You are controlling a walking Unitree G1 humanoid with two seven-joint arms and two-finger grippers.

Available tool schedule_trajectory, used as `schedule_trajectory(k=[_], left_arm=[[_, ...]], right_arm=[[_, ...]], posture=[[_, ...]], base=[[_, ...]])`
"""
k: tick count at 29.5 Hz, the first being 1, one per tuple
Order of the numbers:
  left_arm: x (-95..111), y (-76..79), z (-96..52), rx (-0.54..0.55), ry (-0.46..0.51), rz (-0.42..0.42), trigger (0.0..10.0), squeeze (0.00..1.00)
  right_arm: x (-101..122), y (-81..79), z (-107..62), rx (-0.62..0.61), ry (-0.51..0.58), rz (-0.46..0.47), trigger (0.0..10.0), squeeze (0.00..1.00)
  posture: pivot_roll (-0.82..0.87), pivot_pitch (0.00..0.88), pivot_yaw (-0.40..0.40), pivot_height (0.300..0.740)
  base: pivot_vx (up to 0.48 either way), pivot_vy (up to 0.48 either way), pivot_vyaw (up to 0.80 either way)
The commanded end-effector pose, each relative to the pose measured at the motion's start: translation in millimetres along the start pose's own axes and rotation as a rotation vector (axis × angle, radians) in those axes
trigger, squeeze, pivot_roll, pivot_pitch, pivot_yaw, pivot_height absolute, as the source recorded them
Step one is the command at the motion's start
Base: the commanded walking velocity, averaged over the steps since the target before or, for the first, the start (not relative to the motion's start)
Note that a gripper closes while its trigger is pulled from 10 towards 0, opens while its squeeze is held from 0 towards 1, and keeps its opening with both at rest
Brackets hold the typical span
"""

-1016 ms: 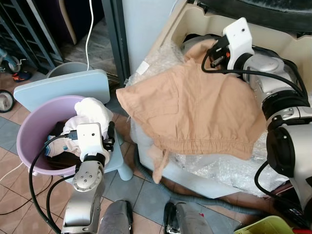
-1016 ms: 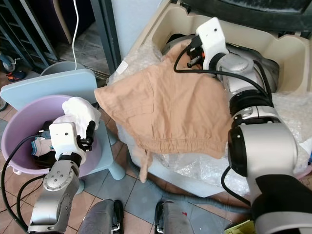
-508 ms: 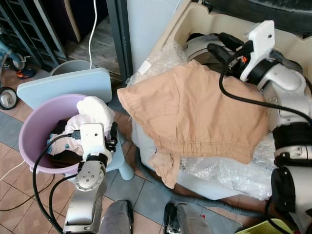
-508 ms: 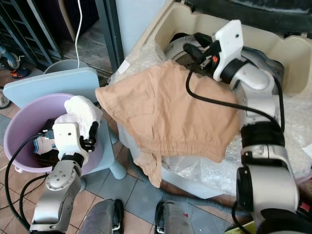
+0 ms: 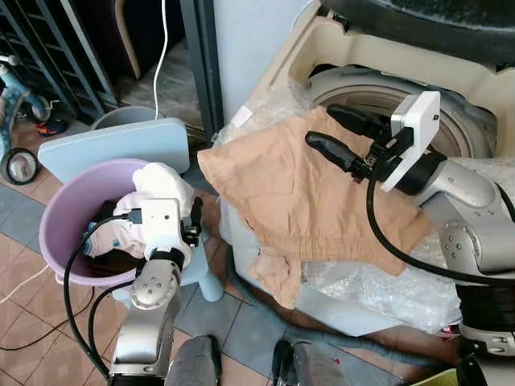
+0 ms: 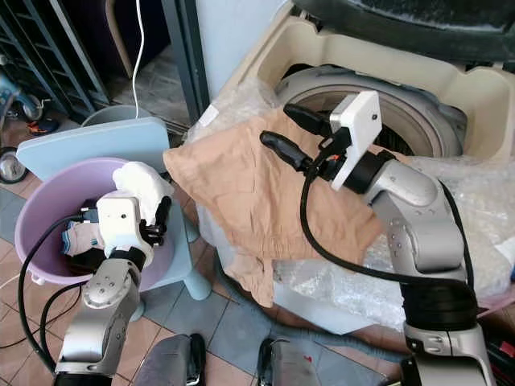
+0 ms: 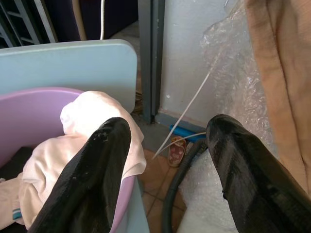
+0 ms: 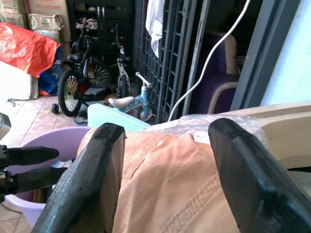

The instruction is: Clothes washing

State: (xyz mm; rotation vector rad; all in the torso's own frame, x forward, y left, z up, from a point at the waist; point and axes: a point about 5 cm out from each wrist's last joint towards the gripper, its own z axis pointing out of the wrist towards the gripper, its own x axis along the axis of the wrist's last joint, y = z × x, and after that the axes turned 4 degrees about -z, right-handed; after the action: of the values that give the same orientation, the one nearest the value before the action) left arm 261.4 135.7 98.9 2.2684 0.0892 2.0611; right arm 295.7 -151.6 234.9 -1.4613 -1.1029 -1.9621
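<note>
The shorts [image 5: 314,201] lie spread over the washer's [image 5: 322,48] front rim, one end near the drum [image 5: 451,121], the other hanging down the front towards the floor. They seem parked there halfway, since the cloth must still be pushed over the rim into the drum. The right tool [image 5: 338,138] hovers just above the shorts, near the drum mouth, fingers apart and gripping nothing. The left tool [image 5: 191,221] hangs beside the washer at the basin [image 5: 60,221], also spread and empty, close to the white cloth [image 5: 161,181] on the basin's rim, likely waiting for the next piece.

A second ago the right tool was down at the shorts' far edge by the drum; it has since let go, lifted and drawn back over the cloth. The shorts' low end still hangs about as far down the washer's front. The left arm has kept its place by the basin.
</note>
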Motion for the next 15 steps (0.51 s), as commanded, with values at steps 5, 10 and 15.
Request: schedule_trajectory(k=[5, 10, 15], left_arm=[[-2, 1.0, -1.3, -0.005, 0.0, 0.011, 10.0, 0.0], [-2, -0.5, -1.7, 0.003, -0.002, 0.014, 10.0, 0.0], [-2, -0.3, -1.7, 0.003, -0.002, 0.015, 10.0, 0.0]], right_arm=[[-26, -33.3, 15.6, 0.062, -0.145, -0.158, 10.0, 0.13], [-54, -31.9, 22.8, -0.098, -0.276, -0.198, 10.0, 0.0], [-56, -24.8, 19.7, -0.162, -0.309, -0.247, 0.0, 0.0]], posture=[[-0.01, 0.142, 0.005, 0.74], [0.0, 0.141, 0.003, 0.74], [0.0, 0.143, 0.003, 0.74]], base=[[0.0, 0.0, 0.0], [0.0, 0.0, 0.0], [0.0, 0.0, 0.0]])
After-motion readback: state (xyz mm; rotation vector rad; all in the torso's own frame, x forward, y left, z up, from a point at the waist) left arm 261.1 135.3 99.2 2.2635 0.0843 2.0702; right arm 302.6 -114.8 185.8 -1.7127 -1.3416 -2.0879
